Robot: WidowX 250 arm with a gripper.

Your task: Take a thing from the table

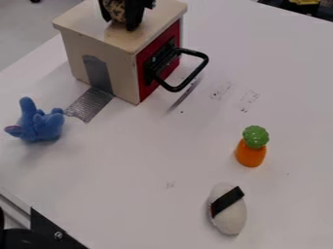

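Observation:
At the top edge, my gripper (pixel 121 15) is over the top of the wooden box, its black fingers closed on either side of a brown spotted object (pixel 116 9). Whether that object touches the box top, I cannot tell. On the white table (pixel 149 155) lie a blue plush toy (pixel 43 124) at the left, an orange carrot toy with a green top (pixel 251 147) at the right, and a white sushi toy with a black band (pixel 228 210) at the lower right.
The wooden box (pixel 107 58) stands at the upper left with a red door and a black handle (pixel 198 73) jutting right. Grey tape (pixel 91 104) runs from its side onto the table. A black bracket (pixel 55 234) and metal rail occupy the lower left corner.

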